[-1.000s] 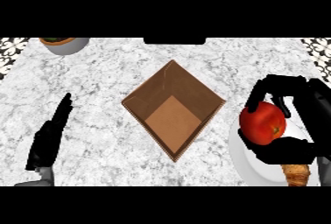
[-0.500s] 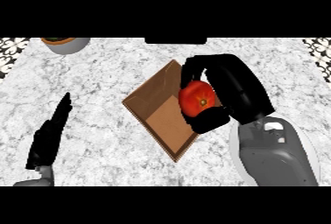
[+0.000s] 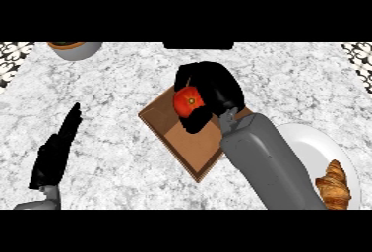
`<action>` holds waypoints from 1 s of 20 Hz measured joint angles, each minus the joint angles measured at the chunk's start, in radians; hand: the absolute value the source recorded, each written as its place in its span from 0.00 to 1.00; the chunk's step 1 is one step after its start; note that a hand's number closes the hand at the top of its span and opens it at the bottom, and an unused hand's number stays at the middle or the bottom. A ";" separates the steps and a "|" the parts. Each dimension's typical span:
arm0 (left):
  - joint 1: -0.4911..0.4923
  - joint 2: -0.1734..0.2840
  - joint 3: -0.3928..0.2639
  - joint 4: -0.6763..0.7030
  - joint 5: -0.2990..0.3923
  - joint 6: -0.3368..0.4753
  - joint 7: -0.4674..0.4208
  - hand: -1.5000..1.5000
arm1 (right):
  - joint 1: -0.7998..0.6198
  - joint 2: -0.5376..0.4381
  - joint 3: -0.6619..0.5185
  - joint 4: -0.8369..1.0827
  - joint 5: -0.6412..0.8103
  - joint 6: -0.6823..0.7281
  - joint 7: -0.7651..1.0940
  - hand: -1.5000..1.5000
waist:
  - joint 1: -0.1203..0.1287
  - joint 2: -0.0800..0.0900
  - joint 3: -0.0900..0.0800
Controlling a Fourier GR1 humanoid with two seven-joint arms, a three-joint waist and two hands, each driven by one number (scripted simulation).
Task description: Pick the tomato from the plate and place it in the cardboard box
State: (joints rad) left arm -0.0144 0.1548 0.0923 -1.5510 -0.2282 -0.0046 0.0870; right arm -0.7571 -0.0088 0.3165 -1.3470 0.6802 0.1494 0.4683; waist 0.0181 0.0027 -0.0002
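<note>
Now, right hand (image 3: 218,88) clamped on tomato (image 3: 187,101) over cardboard box (image 3: 185,142), croissant (image 3: 334,179) on plate (image 3: 309,142).

No readable text, labels, brands, numbers or signs anywhere: none on cardboard box (image 3: 190,147), plate (image 3: 312,142), tomato (image 3: 187,102), croissant (image 3: 335,179), bowl (image 3: 75,48) or marble counter (image 3: 116,98).

Cardboard box (image 3: 190,143) lies mid-counter, plate (image 3: 309,142) at its right, bowl (image 3: 75,49) far left.

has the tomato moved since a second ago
Yes. The tomato, held in the right hand, went left from the plate to over the cardboard box.
</note>
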 measured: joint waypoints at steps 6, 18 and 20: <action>-0.016 0.000 0.006 0.017 -0.001 0.000 -0.003 0.50 | -0.072 0.006 0.055 0.228 -0.087 -0.176 -0.042 0.00 | 0.003 -0.001 0.000; 0.003 -0.014 -0.006 -0.002 -0.016 0.011 -0.007 0.50 | -0.059 0.004 -0.076 0.239 -0.350 -0.487 -0.204 0.00 | -0.002 -0.001 0.000; 0.011 -0.029 -0.016 -0.006 -0.026 0.024 -0.004 0.50 | -0.037 0.001 -0.131 0.214 -0.406 -0.488 -0.242 0.00 | -0.008 -0.002 0.001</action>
State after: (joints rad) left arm -0.0031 0.1254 0.0762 -1.5572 -0.2540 0.0198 0.0831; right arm -0.7941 -0.0077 0.1854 -1.1332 0.2741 -0.3386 0.2264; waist 0.0105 0.0011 0.0004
